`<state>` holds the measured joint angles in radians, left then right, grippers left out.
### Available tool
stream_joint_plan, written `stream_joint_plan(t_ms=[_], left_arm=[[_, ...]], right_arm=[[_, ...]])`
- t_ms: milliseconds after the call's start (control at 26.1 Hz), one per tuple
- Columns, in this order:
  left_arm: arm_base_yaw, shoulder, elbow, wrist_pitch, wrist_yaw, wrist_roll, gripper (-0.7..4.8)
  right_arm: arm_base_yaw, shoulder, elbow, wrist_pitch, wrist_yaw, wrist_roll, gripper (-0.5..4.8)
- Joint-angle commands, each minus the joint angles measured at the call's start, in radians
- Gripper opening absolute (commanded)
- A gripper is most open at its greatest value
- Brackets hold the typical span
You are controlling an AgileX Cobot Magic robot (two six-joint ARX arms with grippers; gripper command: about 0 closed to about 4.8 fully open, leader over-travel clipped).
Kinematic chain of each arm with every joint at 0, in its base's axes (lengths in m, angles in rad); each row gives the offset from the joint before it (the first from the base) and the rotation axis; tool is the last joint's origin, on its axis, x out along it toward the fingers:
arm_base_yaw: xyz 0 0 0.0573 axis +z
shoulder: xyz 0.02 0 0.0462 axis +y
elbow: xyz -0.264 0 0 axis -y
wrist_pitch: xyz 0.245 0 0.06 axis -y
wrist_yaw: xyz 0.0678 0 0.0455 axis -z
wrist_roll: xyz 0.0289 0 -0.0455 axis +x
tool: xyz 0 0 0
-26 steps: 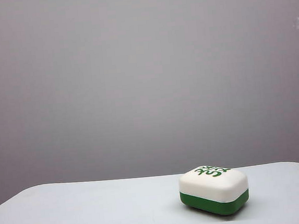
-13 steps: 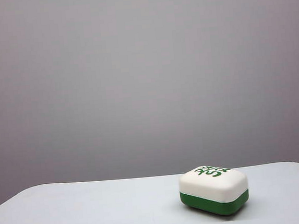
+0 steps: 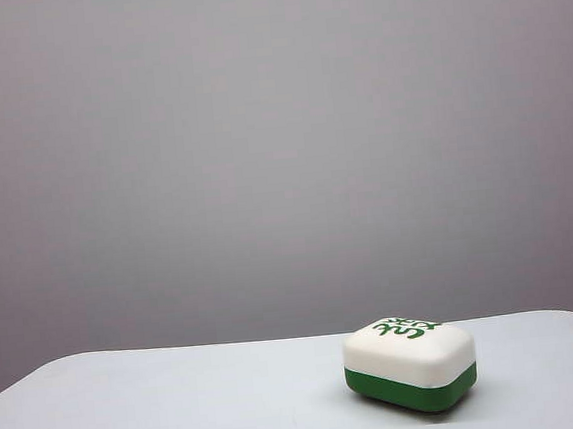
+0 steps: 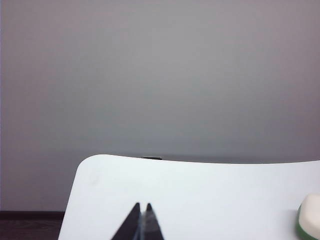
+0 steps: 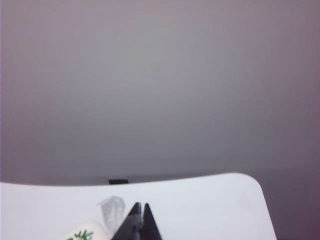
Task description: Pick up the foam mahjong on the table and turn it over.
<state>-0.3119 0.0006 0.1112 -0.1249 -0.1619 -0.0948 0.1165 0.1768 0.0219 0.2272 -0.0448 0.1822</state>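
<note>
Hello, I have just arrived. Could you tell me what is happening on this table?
Nothing is being handled at this moment. The foam mahjong lies alone on the white table, white printed face up and green half underneath. Neither arm appears in the exterior view. Each wrist view shows its own gripper shut and empty, the left gripper and the right gripper, both apart from the block.

The table (image 3: 183, 404) is viewed low and level from the front; from both wrists it is looked across toward the wall — the foam mahjong (image 3: 410, 362) is shared.
</note>
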Motion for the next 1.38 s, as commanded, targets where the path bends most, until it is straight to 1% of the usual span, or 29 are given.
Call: stream_joint_plan(t_ms=[38,115,192,230,345,498,613,651,728,881,920,1073,1379], left_arm=[[0.0,0.0,0.002,-0.008,-0.051,0.016,-0.05],[0.0,0.0,0.002,-0.017,-0.072,0.016,-0.05],[0.0,0.0,0.002,-0.023,-0.074,0.016,-0.05],[0.0,0.0,0.002,-0.027,-0.074,0.016,-0.05],[0.0,0.0,0.002,-0.047,-0.074,0.016,-0.05],[0.0,0.0,0.003,-0.092,-0.075,0.016,-0.05],[0.0,0.002,0.002,-0.126,-0.089,0.009,-0.05],[0.0,0.003,0.002,-0.139,-0.089,0.009,-0.05],[0.0,0.003,0.002,-0.136,-0.089,0.012,-0.05],[0.0,0.003,0.002,-0.146,-0.082,0.009,-0.05],[0.0,0.003,0.002,-0.148,-0.082,0.009,-0.05],[0.0,0.003,0.002,-0.15,-0.082,0.009,-0.05],[0.0,0.003,0.002,-0.151,-0.082,0.009,-0.05]], right_arm=[[0.0,-0.001,-0.006,-0.011,0.024,-0.003,-0.01],[0.0,-0.008,-0.007,-0.01,0.027,-0.003,-0.01],[0.0,-0.034,-0.006,-0.005,0.024,-0.003,-0.01],[0.0,-0.086,-0.005,-0.012,0.024,-0.003,-0.01],[-0.002,-0.171,-0.005,-0.06,0.049,0.003,-0.01],[-0.001,-0.173,-0.008,-0.113,0.073,0.004,-0.01],[-0.002,-0.175,-0.017,-0.166,0.084,0.004,-0.01],[-0.001,-0.175,-0.021,-0.214,0.122,0.006,-0.01],[-0.002,-0.175,-0.021,-0.257,0.139,0.006,0.0],[-0.002,-0.175,-0.021,-0.396,0.14,0.006,0.0],[-0.002,-0.171,-0.02,-0.409,0.136,0.004,0.0],[0.0,-0.168,-0.02,-0.409,0.113,0.005,0.0],[0.0,-0.168,-0.02,-0.408,0.114,0.005,0.0]])
